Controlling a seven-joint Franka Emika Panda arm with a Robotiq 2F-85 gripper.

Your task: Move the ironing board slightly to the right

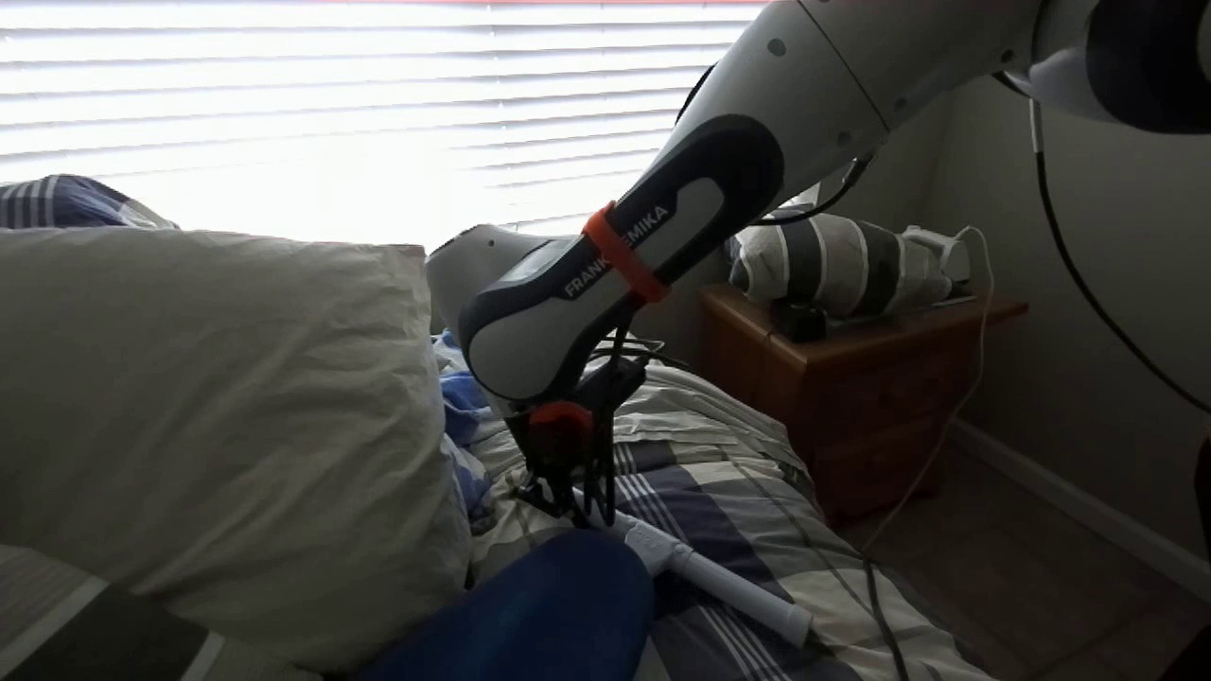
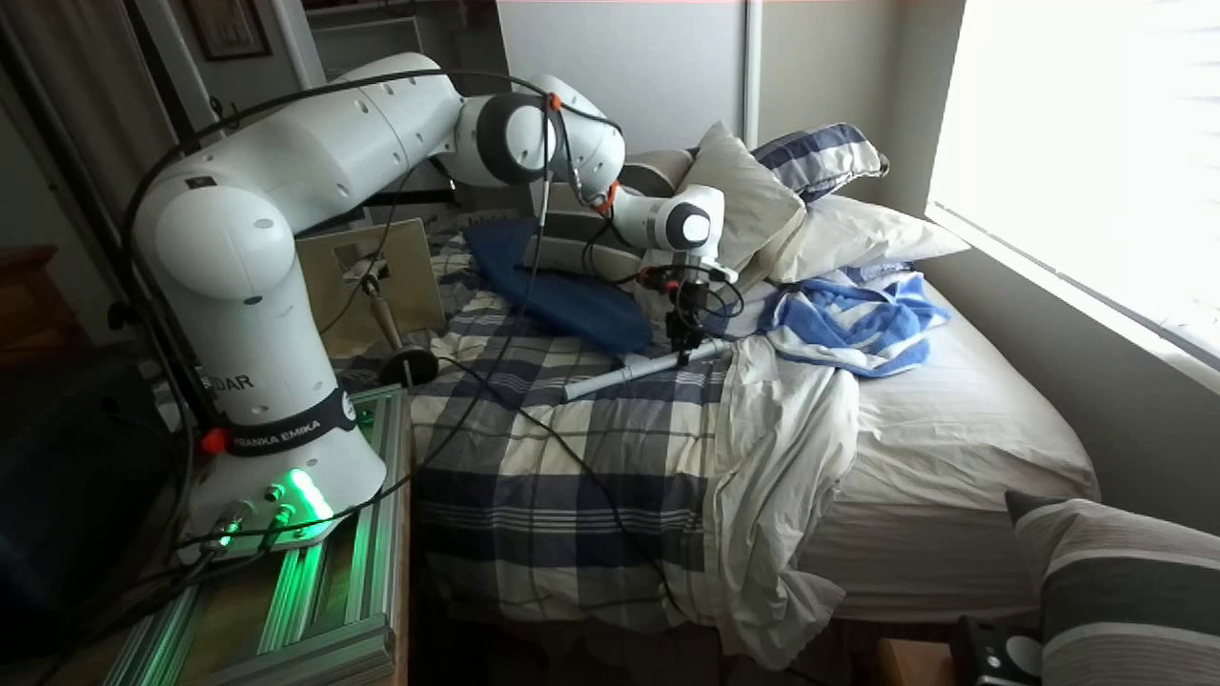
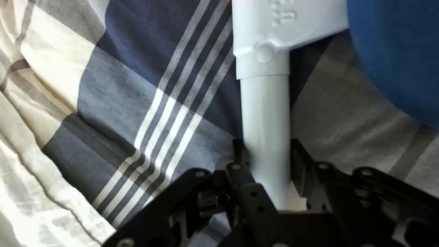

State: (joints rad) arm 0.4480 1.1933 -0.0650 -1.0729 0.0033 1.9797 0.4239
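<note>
Gripper [image 3: 268,152] clamped around white leg tube [image 3: 265,109]; blue ironing board [image 3: 401,55], near gripper, may swivel from off-centre hold.

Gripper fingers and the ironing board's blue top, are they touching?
Apart. The wrist view shows it: plaid bedding is visible in the gap between the gripper's fingers and the ironing board's blue top.
</note>
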